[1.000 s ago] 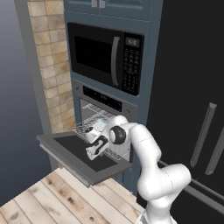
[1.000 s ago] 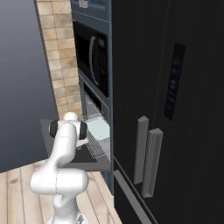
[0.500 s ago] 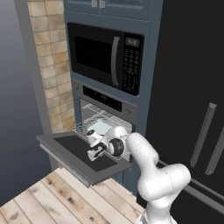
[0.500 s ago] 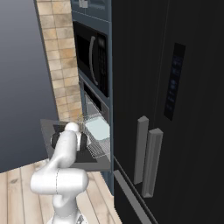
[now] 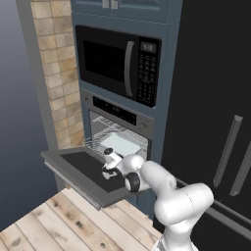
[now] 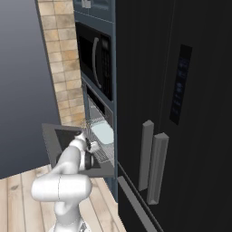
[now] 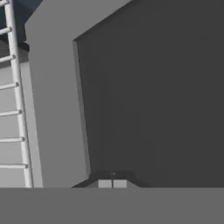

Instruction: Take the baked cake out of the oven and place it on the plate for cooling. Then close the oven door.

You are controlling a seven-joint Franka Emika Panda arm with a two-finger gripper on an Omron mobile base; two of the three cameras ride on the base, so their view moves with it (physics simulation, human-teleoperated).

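Just below shut gripper (image 7: 112,184), oven door (image 7: 57,109) glass.

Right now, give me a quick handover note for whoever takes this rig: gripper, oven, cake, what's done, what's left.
Gripper: shut, nothing seen between the fingertips, pointing at the dark glass of the drop-down grey oven door.
Built-in grey steel oven: door fully open and lying flat; wire rack pulled out, carrying a pale rectangular tray.
Baked cake: I can't make it out in these pictures. Plate: not seen either.
Done: door opened.
Left: find and grasp the cake, set it on the plate, close the door.
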